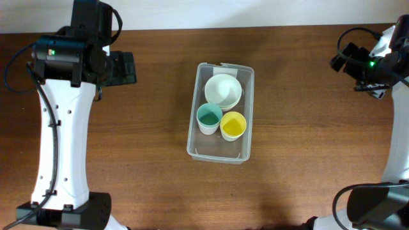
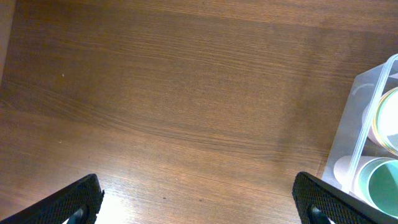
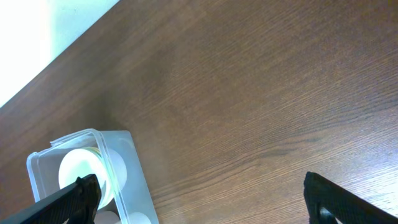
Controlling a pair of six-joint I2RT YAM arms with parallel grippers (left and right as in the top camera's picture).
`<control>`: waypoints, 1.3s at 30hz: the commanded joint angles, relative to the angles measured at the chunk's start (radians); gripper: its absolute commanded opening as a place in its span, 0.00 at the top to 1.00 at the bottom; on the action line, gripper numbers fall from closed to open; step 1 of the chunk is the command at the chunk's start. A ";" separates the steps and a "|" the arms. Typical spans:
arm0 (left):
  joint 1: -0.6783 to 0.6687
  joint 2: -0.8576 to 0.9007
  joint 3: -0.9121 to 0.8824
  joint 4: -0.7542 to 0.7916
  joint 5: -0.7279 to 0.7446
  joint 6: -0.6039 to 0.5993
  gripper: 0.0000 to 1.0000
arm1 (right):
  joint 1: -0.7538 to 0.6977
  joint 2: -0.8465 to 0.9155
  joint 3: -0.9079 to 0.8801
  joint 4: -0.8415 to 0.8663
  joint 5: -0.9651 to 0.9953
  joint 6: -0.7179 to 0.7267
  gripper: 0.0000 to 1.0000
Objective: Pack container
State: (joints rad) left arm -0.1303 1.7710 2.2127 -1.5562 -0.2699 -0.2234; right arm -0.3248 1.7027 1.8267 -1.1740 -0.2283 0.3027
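Observation:
The clear plastic container [image 1: 195, 137] stands in the middle of the wooden table. Inside it are a stack of pale bowls [image 1: 223, 91], a teal cup [image 1: 209, 117] and a yellow cup [image 1: 233, 125]. My left gripper [image 2: 199, 205] is open and empty over bare wood, left of the container [image 2: 360, 118]. My right gripper [image 3: 205, 199] is open and empty, right of the container [image 3: 127, 168]. In the overhead view the left arm [image 1: 83, 57] is at the far left and the right arm [image 1: 377, 61] at the far right.
The table's far edge meets a white wall [image 3: 37, 37]. Bare wood lies on both sides of the container [image 1: 307, 128].

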 commanded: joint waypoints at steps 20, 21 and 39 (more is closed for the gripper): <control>0.002 -0.012 0.011 -0.001 -0.004 -0.011 0.00 | 0.315 -0.613 -0.287 0.294 0.240 -0.092 0.01; 0.002 -0.012 0.011 -0.001 -0.004 -0.012 0.00 | 0.315 -0.649 -0.339 0.335 0.240 -0.115 0.01; 0.002 -0.012 0.011 -0.001 -0.004 -0.012 0.00 | 0.310 -1.453 -1.316 0.575 0.241 -0.220 0.01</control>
State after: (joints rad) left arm -0.1303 1.7710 2.2127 -1.5589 -0.2699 -0.2291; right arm -0.0177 0.3538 0.6231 -0.6159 0.0002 0.0937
